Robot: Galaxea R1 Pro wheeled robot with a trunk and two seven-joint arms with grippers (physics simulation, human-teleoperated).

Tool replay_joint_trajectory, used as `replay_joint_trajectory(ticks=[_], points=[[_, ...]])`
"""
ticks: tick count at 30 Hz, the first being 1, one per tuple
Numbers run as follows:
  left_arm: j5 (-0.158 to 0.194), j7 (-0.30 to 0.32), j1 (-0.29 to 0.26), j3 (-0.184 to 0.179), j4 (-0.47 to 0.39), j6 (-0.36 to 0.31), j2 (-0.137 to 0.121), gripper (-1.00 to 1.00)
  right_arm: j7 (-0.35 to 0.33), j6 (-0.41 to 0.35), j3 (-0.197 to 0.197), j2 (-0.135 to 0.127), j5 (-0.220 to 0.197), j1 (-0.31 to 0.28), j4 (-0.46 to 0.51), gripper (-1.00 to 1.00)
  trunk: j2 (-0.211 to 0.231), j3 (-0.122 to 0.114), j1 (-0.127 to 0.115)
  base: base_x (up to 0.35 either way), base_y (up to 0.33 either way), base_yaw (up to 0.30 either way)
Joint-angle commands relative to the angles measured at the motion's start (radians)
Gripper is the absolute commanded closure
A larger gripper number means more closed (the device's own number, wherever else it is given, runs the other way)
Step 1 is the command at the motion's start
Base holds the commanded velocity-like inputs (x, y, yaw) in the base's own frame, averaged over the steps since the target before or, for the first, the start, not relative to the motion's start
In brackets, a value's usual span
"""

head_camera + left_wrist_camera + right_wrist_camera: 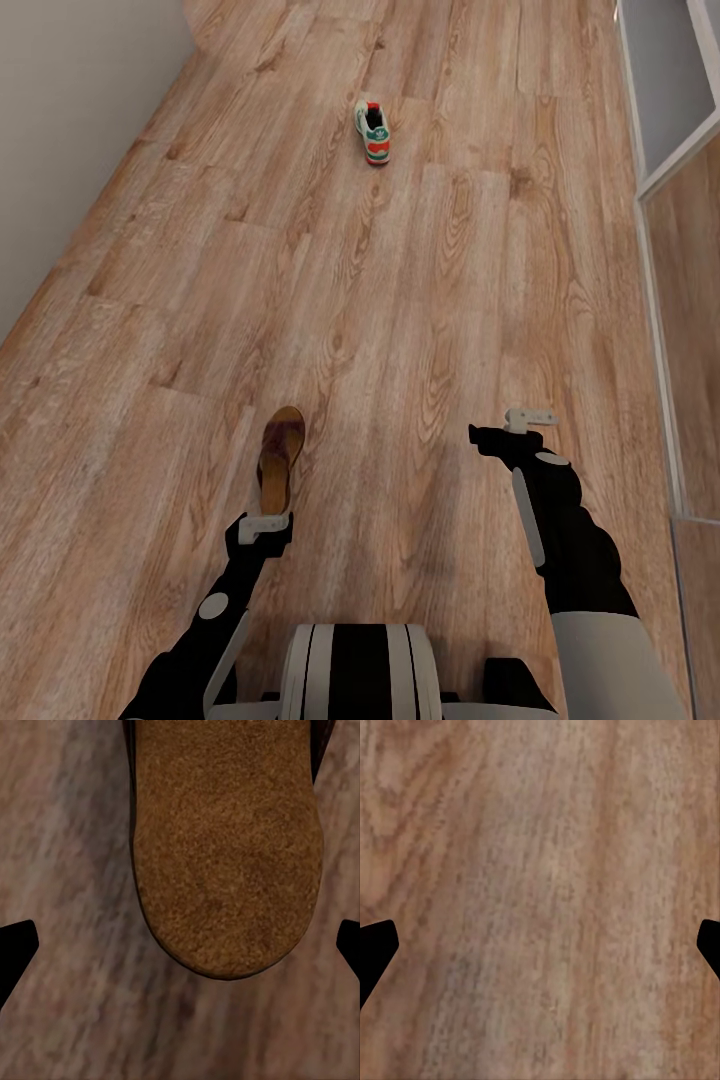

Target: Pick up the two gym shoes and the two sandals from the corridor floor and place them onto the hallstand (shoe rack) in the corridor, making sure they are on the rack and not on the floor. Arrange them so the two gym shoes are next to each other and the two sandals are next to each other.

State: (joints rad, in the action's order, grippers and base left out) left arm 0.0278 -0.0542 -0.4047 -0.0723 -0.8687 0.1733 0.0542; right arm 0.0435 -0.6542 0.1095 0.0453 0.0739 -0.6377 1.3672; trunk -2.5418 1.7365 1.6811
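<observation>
Grippers both spread wide: left gripper (180,945) over the sandal's (281,458) heel, right gripper (540,945) above bare floor (420,300).

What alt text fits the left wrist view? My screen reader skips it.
A brown sandal's tan footbed heel lies on the wood-grain floor, just ahead of the left gripper's open black fingers.
</observation>
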Motion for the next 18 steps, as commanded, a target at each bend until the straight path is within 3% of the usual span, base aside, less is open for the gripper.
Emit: replay_joint_trajectory(ticks=[1,18], points=[[0.003,-0.006,0.0,-0.003,0.0,0.003,-0.001,-1.0,-0.002,-0.005,0.001,0.001,0.007,0.0,0.001,-1.0,0.0,0.0,0.0,0.008,0.0,0.0],[0.003,-0.006,0.0,-0.004,0.0,0.003,0.001,-1.0,-0.002,-0.005,0.001,0.001,0.007,0.0,0.001,-1.0,0.0,0.0,0.0,0.006,-0.001,0.0]])
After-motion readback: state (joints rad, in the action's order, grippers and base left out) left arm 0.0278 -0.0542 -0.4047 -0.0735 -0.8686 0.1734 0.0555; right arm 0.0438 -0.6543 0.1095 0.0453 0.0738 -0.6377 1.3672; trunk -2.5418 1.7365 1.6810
